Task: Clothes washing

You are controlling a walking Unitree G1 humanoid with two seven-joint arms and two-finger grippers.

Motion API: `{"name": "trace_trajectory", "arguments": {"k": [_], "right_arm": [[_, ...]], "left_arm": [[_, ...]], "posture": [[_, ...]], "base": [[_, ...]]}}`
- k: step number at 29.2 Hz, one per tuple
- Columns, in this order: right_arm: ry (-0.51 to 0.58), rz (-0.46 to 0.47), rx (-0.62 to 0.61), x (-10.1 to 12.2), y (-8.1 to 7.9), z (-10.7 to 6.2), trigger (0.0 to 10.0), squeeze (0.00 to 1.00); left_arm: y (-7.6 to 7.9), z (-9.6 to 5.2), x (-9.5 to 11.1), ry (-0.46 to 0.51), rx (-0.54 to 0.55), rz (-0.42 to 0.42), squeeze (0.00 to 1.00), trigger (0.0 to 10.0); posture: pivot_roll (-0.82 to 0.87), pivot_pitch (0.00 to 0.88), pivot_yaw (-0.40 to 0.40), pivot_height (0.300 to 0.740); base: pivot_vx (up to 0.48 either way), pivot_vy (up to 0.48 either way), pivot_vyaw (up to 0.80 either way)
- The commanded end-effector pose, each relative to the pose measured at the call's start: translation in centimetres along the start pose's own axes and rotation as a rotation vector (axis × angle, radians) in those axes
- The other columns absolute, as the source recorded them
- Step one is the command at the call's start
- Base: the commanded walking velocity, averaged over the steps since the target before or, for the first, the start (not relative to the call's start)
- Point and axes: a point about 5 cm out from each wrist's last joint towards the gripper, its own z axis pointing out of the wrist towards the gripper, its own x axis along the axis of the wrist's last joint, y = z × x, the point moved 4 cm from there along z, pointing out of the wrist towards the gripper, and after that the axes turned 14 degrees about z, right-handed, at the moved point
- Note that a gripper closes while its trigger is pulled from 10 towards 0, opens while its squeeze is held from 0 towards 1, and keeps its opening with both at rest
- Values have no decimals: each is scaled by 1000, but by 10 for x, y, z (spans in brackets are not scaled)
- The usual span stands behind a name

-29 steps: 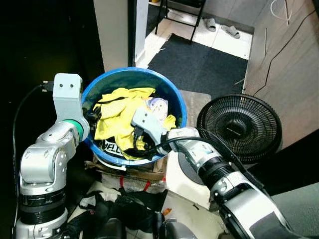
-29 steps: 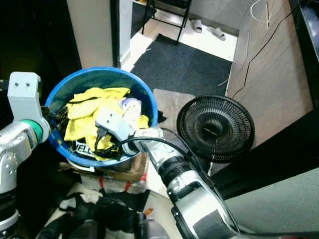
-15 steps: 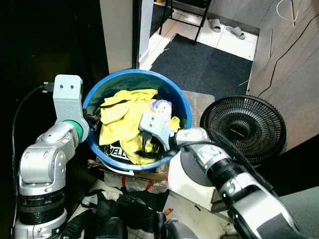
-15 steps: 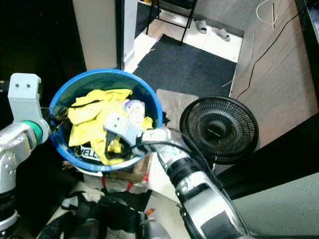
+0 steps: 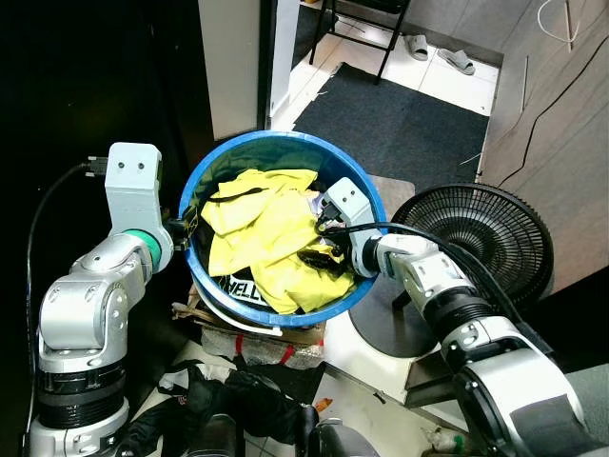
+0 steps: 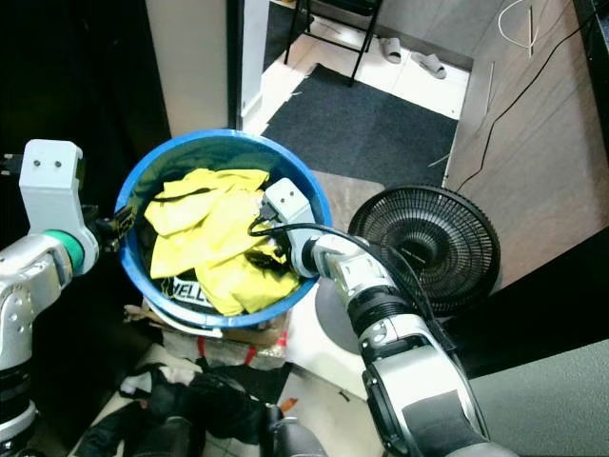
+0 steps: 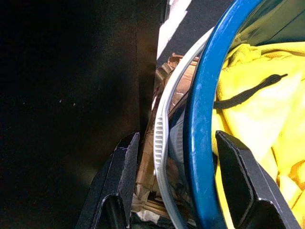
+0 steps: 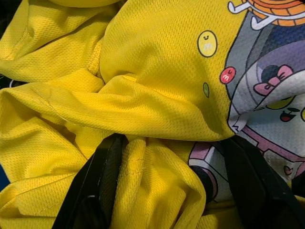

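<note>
- Yellow mesh shirt (image 8: 157, 86) lies crumpled in folds across most of the frame.
- Its cartoon print (image 8: 267, 95) shows grey and purple figures, with small round candy faces dotted on the yellow beside it.
- The right end effector (image 8: 171, 191) has its two black fingers (image 8: 102, 176) spread wide apart, both pressed down into the fabric.
- A bunched fold of the yellow cloth sits between the fingers, and a corner of the print reaches in there too.
</note>
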Motion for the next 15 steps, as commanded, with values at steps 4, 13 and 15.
{"name": "trace_trajectory", "arguments": {"k": [4,13,15], "right_arm": [[-69,68,-41,-26,10,-1,10000,0],[-28,193,29,-15,-6,6,0,0],[-27,206,55,-15,-10,7,0,0]], "left_arm": [[4,1,-4,-14,-17,-3,0,10000],[2,0,-2,-11,-10,-2,0,10000],[2,0,-3,-11,-8,-3,0,10000]], "posture": [[99,205,-31,740],[107,210,-32,740],[105,210,-34,740]], "base": [[0,0,0],[0,0,0],[0,0,0]]}}
